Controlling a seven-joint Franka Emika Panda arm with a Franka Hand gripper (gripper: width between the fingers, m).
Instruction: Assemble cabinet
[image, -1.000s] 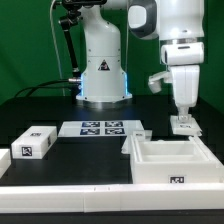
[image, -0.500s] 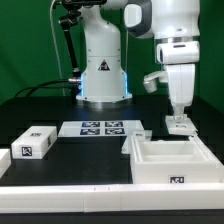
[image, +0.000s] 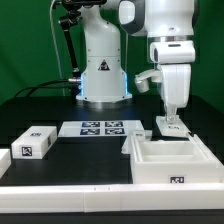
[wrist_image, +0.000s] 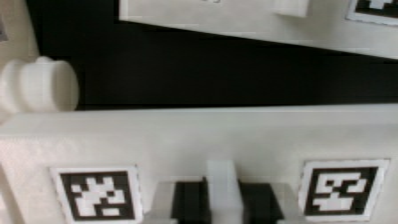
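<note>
Gripper shifted to the exterior view's left, closed on a tagged white piece
Smooth white cabinet box opens upward, lengthwise along table's near edge

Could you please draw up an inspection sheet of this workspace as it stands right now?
Surface: black table, with the marker board lying flat in front of the white robot base.
Job's things: open white cabinet box at the exterior view's right; a tagged white block at its left, with another cut off by the picture edge; a tagged white piece at the fingertips.
Clutter: nothing seen.
Grippers: end effector low over the box's rear edge; it is closed on the tagged white piece.
Cables: black cables hang behind the base.
Surroundings: plain green backdrop.
</note>
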